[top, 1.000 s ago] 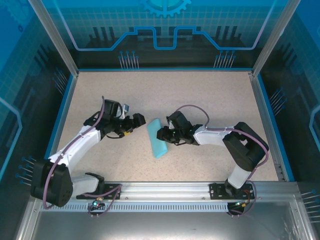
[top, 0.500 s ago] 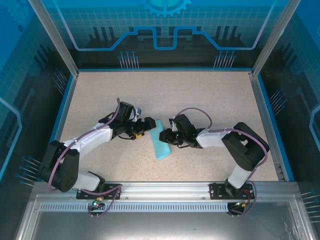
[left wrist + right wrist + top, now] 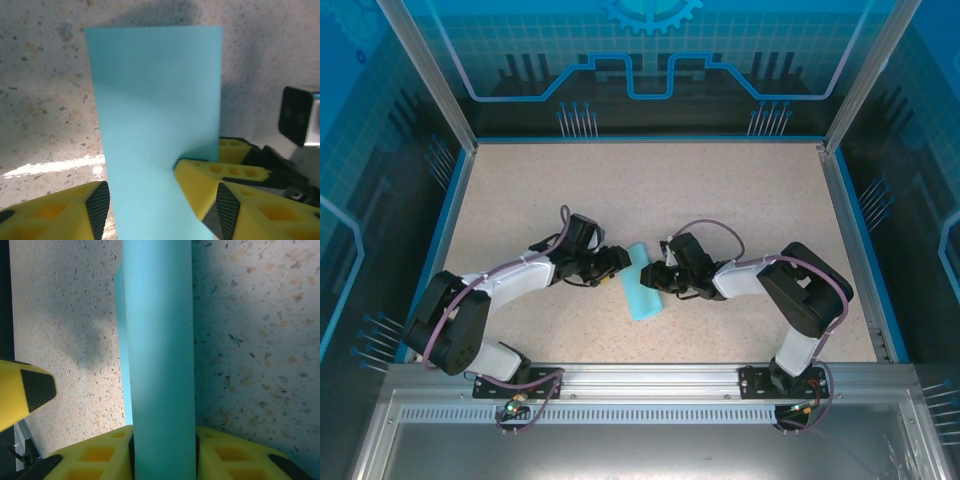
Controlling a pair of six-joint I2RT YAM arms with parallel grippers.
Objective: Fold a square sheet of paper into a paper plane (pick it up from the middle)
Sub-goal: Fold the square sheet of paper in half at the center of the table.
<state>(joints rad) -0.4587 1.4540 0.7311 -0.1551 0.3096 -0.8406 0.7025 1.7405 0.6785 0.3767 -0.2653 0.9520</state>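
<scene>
The square sheet of paper (image 3: 642,292), light blue, is bent into a narrow upright strip at the middle of the table. My right gripper (image 3: 651,276) is shut on it from the right. In the right wrist view the sheet (image 3: 157,315) is pinched between both yellow fingers of the right gripper (image 3: 162,457). My left gripper (image 3: 618,261) reaches in from the left. Its jaws straddle the sheet (image 3: 155,100) in the left wrist view, the left gripper (image 3: 160,212) still open with a gap beside the right pad. A right gripper finger (image 3: 210,177) touches the sheet there.
The speckled table (image 3: 650,190) stretches beyond the arms to a blue-edged back wall (image 3: 650,138). Metal frame posts stand at both sides, and a rail (image 3: 650,380) with the arm bases runs along the near edge. A left gripper fingertip (image 3: 22,392) shows beside the sheet.
My left arm has swung right and down to the sheet, and its jaws have narrowed around it. The right gripper has kept its hold, shifting slightly.
</scene>
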